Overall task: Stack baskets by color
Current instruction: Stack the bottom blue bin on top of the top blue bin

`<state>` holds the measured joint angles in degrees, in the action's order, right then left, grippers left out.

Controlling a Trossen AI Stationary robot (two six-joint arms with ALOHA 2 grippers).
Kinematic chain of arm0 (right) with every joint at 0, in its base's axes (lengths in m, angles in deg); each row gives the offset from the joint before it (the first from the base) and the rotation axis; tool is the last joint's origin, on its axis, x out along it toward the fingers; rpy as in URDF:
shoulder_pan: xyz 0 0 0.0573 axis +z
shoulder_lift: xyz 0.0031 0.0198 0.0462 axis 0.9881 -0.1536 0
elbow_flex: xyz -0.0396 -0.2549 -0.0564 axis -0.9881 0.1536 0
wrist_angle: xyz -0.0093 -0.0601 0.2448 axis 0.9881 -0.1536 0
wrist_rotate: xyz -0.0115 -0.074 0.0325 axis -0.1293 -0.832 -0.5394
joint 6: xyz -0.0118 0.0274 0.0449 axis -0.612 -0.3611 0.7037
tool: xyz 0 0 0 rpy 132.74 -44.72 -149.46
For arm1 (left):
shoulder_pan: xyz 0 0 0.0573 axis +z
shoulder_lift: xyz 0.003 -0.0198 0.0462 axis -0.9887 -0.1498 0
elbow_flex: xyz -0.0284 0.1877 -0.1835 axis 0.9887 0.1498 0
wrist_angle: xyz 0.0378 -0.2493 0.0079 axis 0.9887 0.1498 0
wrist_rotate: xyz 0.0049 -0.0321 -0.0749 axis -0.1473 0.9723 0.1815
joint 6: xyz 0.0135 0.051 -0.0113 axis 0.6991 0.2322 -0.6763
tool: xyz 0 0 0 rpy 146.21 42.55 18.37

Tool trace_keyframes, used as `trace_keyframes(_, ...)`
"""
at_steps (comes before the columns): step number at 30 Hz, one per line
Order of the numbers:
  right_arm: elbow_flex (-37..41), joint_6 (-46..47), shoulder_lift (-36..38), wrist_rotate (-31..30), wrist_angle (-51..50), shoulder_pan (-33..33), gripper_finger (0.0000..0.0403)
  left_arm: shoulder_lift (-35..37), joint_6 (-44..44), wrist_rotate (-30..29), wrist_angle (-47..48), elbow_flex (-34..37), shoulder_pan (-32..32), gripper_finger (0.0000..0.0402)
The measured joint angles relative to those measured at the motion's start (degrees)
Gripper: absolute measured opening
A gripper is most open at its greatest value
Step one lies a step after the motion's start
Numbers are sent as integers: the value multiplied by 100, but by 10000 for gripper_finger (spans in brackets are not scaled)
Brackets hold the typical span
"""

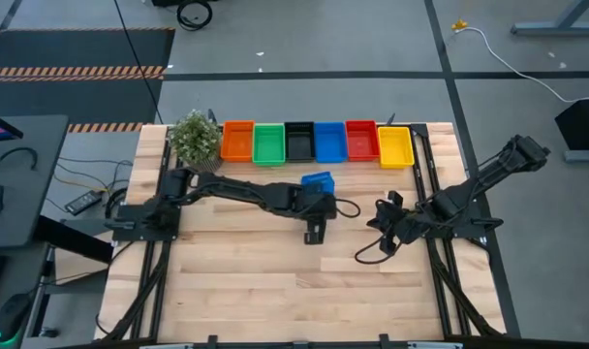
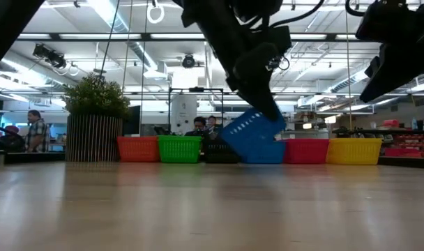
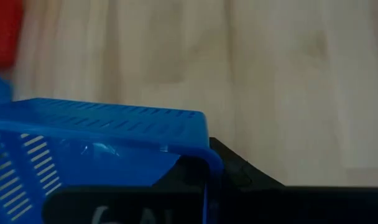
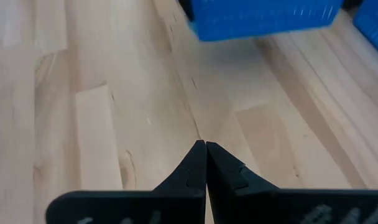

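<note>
Six baskets stand in a row along the far edge: orange [image 1: 238,141], green [image 1: 269,143], black [image 1: 299,142], blue [image 1: 330,142], red [image 1: 361,140], yellow [image 1: 394,146]. A second blue basket [image 1: 318,180] hangs just in front of the row's blue one, and my left gripper [image 1: 315,194] is shut on it. In the low view this basket [image 2: 254,139] is tilted. My right gripper [image 4: 206,149] is shut and holds nothing, over bare wood at the table's right [image 1: 387,228]. My left gripper holds the second blue basket by the rim of one wall [image 3: 198,158], close to a corner. One dark finger [image 3: 239,171] shows on the outside of that wall; the other shows on the inside. The fingers slant down from above. The basket hangs tilted, clear of the table.
A potted green plant [image 1: 195,139] stands at the far left end of the row. Black cables [image 1: 367,254] loop above the wood near my right gripper. The near half of the table [image 1: 294,291] is bare wood. People sit in the room beyond.
</note>
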<state>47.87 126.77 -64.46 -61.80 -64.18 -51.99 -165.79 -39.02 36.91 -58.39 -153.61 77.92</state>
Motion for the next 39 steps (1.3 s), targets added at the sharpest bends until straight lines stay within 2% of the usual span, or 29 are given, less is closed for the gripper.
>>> trace_keyframes(4,0,9,-132,6,26,-75,6,-36,-56,623,-290,58,81,15)
trace_keyframes(7,0,-3,-258,34,80,-116,6,-101,-149,723,-434,58,132,34)
trace_keyframes(16,0,-505,-795,66,493,-306,7,-18,-88,943,-438,43,216,148)
trace_keyframes(21,2,-986,-1088,95,1042,-485,29,348,-36,1099,122,-114,243,193)
trace_keyframes(25,7,-1517,-1191,111,1700,-560,62,779,-20,1101,1056,-13,211,198)
trace_keyframes(27,-3,-1850,-1243,117,2212,-583,81,1038,8,1094,1255,340,197,192)
trace_keyframes(30,-7,-2285,-1443,129,2999,-677,108,1535,-183,1099,714,1304,204,177)
trace_keyframes(34,-161,-2529,-1956,153,3447,-864,138,2381,-603,1089,-684,2869,266,161)
trace_keyframes(39,-826,-2652,-2722,161,3079,-1123,159,3172,-1254,1079,-2624,4517,254,149)
